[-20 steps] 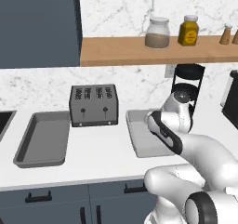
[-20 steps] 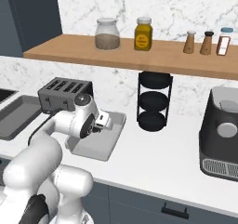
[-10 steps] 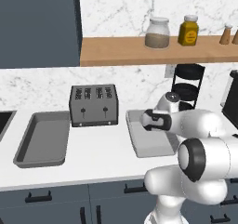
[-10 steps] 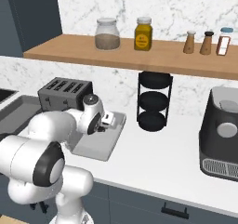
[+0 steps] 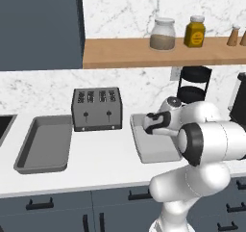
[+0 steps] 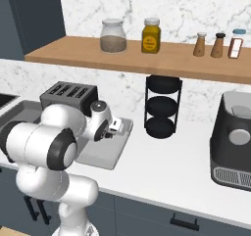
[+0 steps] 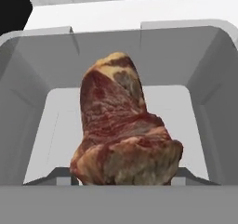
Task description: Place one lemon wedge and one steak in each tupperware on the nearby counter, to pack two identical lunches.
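Note:
The steak [image 7: 123,130], a marbled reddish-brown slab, stands on end close in front of the hand camera, and my gripper [image 7: 122,174] is shut on its lower end. Below it lies the grey inside of a tupperware [image 7: 186,56]. In the base views the gripper [image 5: 150,123] [image 6: 114,128] hangs low over the back part of the right tupperware [image 5: 158,151] [image 6: 103,156], just right of the toaster. A second tupperware [image 5: 43,147] lies left of the toaster on the counter [image 5: 105,166]. No lemon wedge is in view.
A dark slotted toaster [image 5: 96,108] stands between the two trays. A black tiered rack [image 6: 162,105] and a coffee machine [image 6: 235,142] stand to the right. A wooden shelf [image 5: 163,53] with jars hangs above the counter.
The arm has folded upward and its elbow has swung toward the base. The hand has edged slightly left over the right tray, with the steak still in it.

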